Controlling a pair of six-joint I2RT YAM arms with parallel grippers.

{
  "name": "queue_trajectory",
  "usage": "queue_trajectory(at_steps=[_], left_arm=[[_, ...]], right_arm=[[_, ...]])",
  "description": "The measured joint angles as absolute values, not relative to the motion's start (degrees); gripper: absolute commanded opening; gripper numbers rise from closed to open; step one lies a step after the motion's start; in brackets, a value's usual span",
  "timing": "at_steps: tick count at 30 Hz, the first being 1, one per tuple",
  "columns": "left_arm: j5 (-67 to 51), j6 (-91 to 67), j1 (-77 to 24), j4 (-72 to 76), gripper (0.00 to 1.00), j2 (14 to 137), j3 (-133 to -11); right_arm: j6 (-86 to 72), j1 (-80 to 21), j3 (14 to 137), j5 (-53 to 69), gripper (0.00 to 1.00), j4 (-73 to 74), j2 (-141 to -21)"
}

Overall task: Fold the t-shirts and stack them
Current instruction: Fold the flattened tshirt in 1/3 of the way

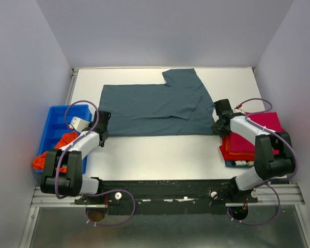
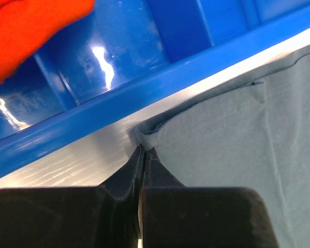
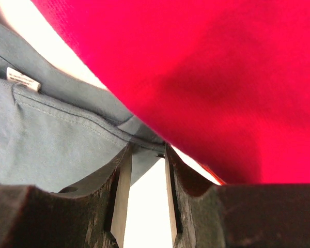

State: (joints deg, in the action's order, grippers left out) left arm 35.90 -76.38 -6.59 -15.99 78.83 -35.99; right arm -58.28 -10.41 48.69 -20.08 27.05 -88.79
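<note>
The left hand (image 2: 143,151) has its fingers pressed together, pinching the curled hem at the near left corner of the grey shirt (image 1: 150,108), just beside the long wall of the blue bin (image 1: 54,129). The right hand (image 3: 147,148) has its fingers partly spread, with the grey shirt's near right corner lying across the gap at their tips and bare worktop (image 1: 160,155) showing between them; whether it grips the cloth cannot be told. The grey shirt lies spread flat across the far half of the worktop, one sleeve reaching toward the far edge. An orange shirt (image 1: 40,161) hangs out of the bin at the left edge. At the right edge a pink shirt (image 1: 266,121) lies folded on a red shirt (image 1: 226,153), close beside the right hand.
</note>
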Motion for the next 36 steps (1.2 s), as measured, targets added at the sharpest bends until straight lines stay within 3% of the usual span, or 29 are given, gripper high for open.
queue_trajectory(at_steps=[11, 19, 26, 33, 34, 35, 36], left_arm=[[34.92, -75.2, -6.37, -16.01, 0.0, 74.63, -30.28], [34.92, -74.56, -6.37, -16.12, 0.0, 74.65, -30.68], [34.92, -74.35, -6.37, -16.19, 0.0, 74.63, -31.09], [34.89, -73.76, -6.35, -16.08, 0.0, 74.63, -31.09], [34.89, -73.67, -6.35, -15.99, 0.0, 74.63, -31.09], [34.89, -73.56, -6.35, -15.92, 0.0, 74.63, -31.09], [34.89, -73.49, -6.35, -15.92, 0.0, 74.63, -31.09]], right_arm=[[-55.79, -10.41, 43.48, -18.74, 0.4, 27.59, -76.38], [-56.14, -10.87, 43.62, -15.84, 0.48, 26.17, -81.8], [-56.93, -11.11, 45.76, -15.57, 0.45, 26.22, -86.46], [-58.57, -11.2, 48.03, -16.47, 0.26, 27.38, -89.08], [-58.98, -11.2, 48.03, -16.75, 0.17, 27.4, -89.1], [-59.27, -11.2, 48.03, -16.99, 0.01, 27.38, -89.1], [-59.57, -11.2, 48.03, -17.23, 0.01, 27.31, -89.1]])
